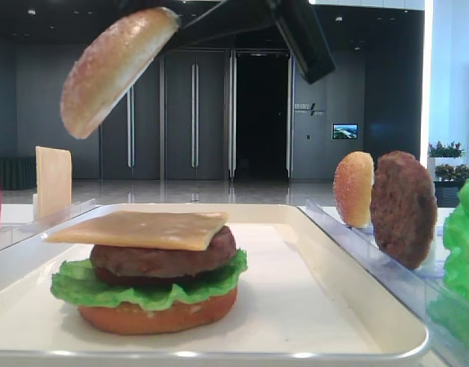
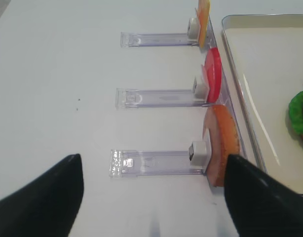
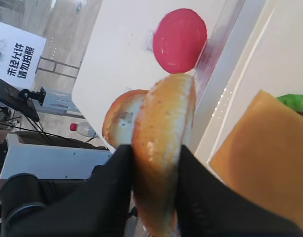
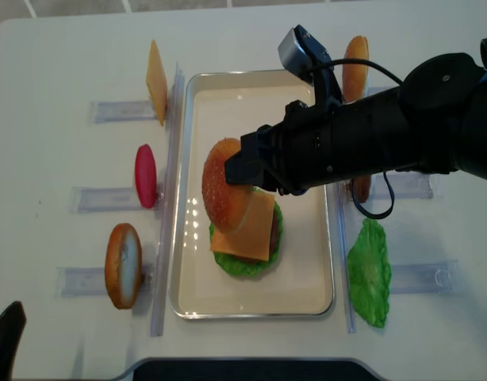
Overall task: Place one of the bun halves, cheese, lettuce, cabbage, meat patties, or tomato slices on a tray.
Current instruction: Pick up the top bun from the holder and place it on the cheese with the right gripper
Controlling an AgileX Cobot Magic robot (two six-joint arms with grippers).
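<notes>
From the high exterior view, the round golden-brown seeded bun half (image 1: 116, 69) hangs tilted in the air, up and to the left of the stack on the large white rimmed tray (image 1: 357, 298). That stack reads, bottom to top: smooth orange bottom bun, ruffled green lettuce (image 1: 147, 287), red tomato slice, dark-brown meat patty (image 1: 162, 256), square yellow-orange cheese slice (image 1: 139, 229). The next move likely turns on carrying the bun rightward and levelling it, since its flat face slants.

In the right wrist view, the right gripper (image 3: 154, 185) is clamped on the bun half's edge, the cheese off to the right.

The left wrist view shows the left gripper (image 2: 154, 190) spread wide and holding nothing, above the white surface (image 2: 57, 74).

Overhead, the bun overlaps the stack's left edge; the right arm alone is near it.
</notes>
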